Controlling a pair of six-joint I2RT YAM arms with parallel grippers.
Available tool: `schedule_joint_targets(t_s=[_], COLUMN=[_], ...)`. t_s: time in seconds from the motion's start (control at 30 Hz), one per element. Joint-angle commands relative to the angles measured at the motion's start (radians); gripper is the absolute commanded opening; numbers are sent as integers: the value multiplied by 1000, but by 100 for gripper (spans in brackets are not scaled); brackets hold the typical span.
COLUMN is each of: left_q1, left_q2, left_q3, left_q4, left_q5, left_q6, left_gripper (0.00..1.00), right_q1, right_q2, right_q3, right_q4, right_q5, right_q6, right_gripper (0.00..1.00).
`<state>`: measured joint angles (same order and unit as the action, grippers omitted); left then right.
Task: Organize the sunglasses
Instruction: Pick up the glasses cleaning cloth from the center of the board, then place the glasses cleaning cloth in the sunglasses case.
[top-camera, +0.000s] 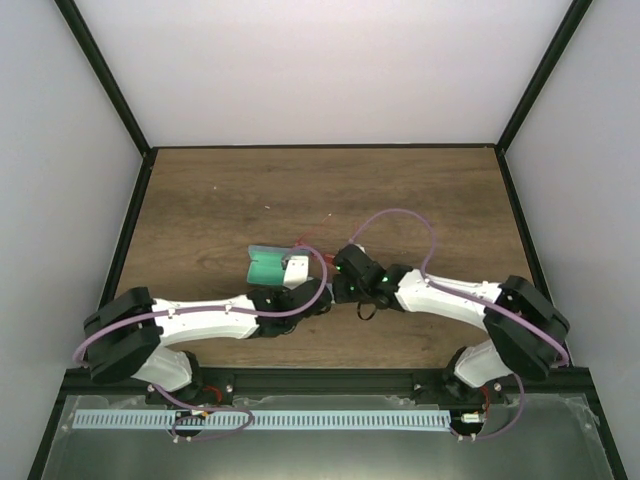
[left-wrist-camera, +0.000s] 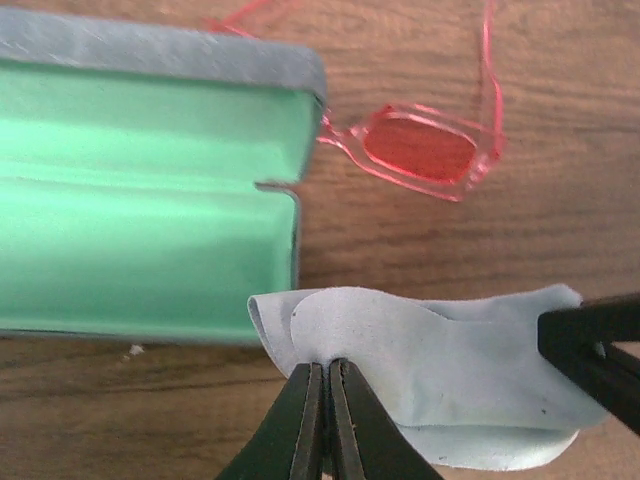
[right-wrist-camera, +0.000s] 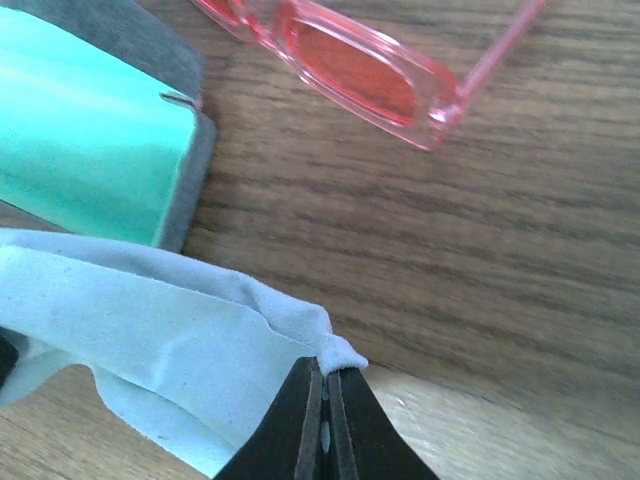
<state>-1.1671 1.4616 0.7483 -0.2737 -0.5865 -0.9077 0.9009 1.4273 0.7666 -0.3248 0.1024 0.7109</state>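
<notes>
Left wrist view, sunglasses (left-wrist-camera: 425, 150), red translucent lenses, thin arms, left pincer (left-wrist-camera: 327, 370) and right pincer (right-wrist-camera: 325, 368) pinching cloth (left-wrist-camera: 450, 340)

Wood-grain table (top-camera: 250, 190) enclosed by plain white walls (top-camera: 320, 70).

Approach room: bare wood strip between sunglasses (left-wrist-camera: 425, 150) and cloth (left-wrist-camera: 450, 370), closed on one side by open case (left-wrist-camera: 150, 200); bare table (top-camera: 220, 190) beyond.

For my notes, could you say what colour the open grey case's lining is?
Green lining; best in left wrist view.
</notes>
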Motion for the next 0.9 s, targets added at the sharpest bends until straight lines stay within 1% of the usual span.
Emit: schedule_joint_targets(t_s=[0.0, 0.17, 0.27, 0.37, 0.6, 0.87], left_q1=[56, 104, 106, 105, 108, 153], left_q2=[-57, -110, -112, -107, -63, 4], left_q3=[-29, -63, -53, -53, -30, -5], left_q4=[-4, 20, -9, -9, -75, -118], left_q5=[-30, -72, -125, -138, -239, -285], left_q6=[34, 49, 35, 17, -38, -88], left_gripper=[4, 4, 4, 4, 4, 4], right_q1=[22, 24, 26, 26, 26, 26], right_q2=[46, 112, 158, 207, 294, 388], right_q3=[86, 149, 195, 249, 365, 439], right_q4=[59, 86, 94, 87, 63, 60], right_q5=[6, -8, -19, -31, -30, -50], right_q6=[-6, -27, -43, -57, -85, -105], right_gripper=[1, 1, 1, 1, 1, 1])
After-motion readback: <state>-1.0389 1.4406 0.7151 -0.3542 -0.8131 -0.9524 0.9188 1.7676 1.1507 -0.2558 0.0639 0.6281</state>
